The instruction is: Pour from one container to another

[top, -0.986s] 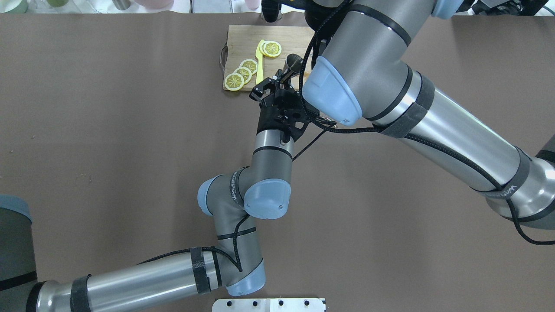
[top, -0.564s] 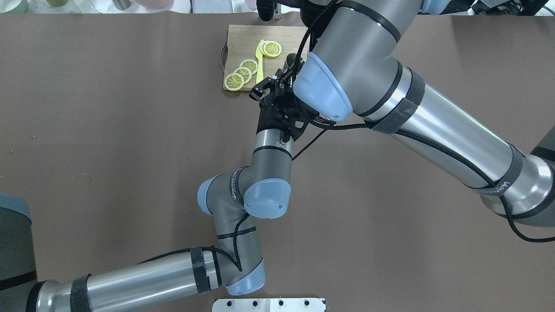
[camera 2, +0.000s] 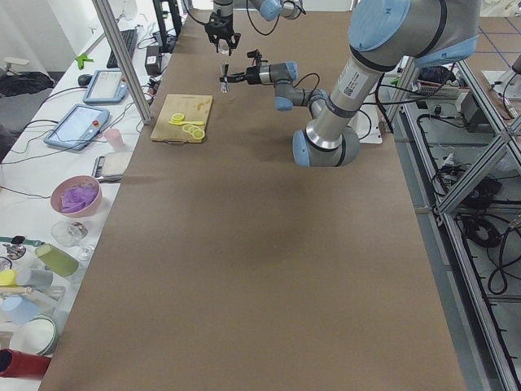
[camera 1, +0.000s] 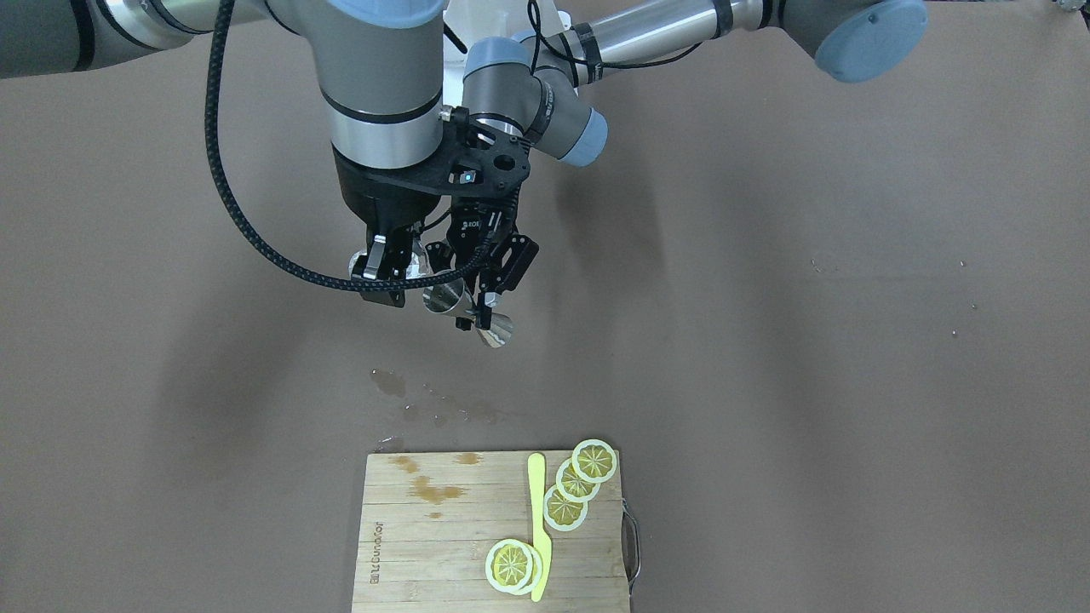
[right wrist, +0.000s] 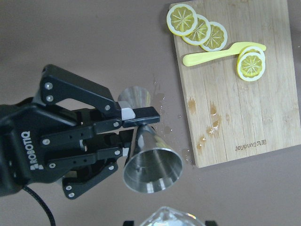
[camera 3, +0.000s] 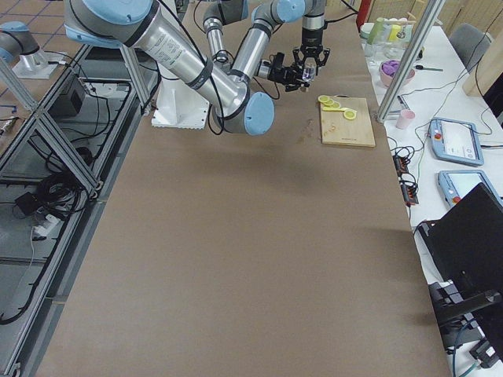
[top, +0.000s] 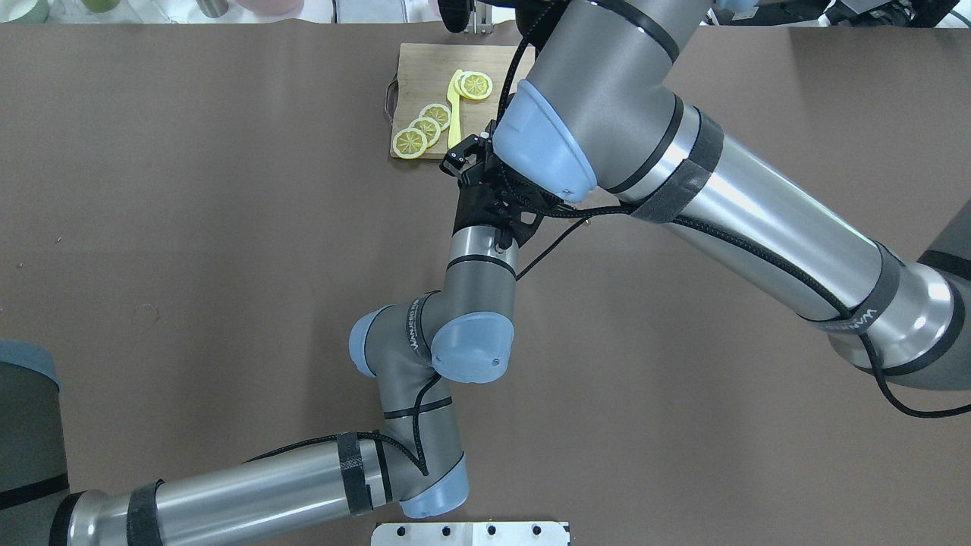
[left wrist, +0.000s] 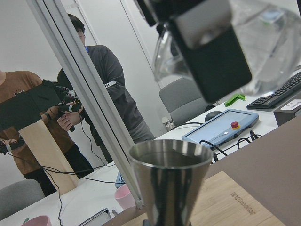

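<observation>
My left gripper (right wrist: 138, 124) is shut on the waist of a steel jigger (right wrist: 151, 162), held tilted above the table with its wide mouth (left wrist: 170, 155) open. In the front view the jigger (camera 1: 496, 333) hangs close beside my right gripper (camera 1: 387, 277), which is shut on a clear glass (left wrist: 265, 42). The glass sits higher than the jigger, and its rim (right wrist: 171, 216) shows at the bottom of the right wrist view. Overhead, the left gripper (top: 464, 155) peeks out beside the right arm, which hides the jigger and the right gripper.
A wooden cutting board (camera 1: 426, 545) with lemon slices (camera 1: 575, 485) and a yellow knife (camera 1: 536, 519) lies near the table's far edge. Wet spots (camera 1: 392, 383) mark the table and board. Two people (left wrist: 103, 89) stand beyond the table. Cups and bowls (camera 2: 73, 195) fill a side table.
The right arm has swung toward the left gripper and now covers the jigger in the overhead view. The left arm has barely shifted.
</observation>
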Action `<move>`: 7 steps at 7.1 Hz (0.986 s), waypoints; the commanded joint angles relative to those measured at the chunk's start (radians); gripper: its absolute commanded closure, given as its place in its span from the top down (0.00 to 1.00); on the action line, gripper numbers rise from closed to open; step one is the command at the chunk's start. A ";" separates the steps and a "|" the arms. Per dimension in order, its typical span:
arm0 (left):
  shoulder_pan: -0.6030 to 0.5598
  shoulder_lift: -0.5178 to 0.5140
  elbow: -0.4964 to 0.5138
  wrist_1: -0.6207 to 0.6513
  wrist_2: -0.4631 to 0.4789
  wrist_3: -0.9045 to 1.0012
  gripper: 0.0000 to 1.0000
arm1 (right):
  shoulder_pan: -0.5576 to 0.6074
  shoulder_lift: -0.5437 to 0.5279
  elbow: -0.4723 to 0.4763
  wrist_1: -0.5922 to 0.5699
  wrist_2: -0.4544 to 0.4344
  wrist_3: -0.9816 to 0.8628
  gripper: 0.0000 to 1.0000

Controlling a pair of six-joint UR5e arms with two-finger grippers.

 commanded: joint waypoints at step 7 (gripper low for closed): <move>0.001 -0.015 0.008 0.002 0.000 0.000 0.00 | -0.006 0.034 -0.019 -0.072 -0.046 -0.042 0.00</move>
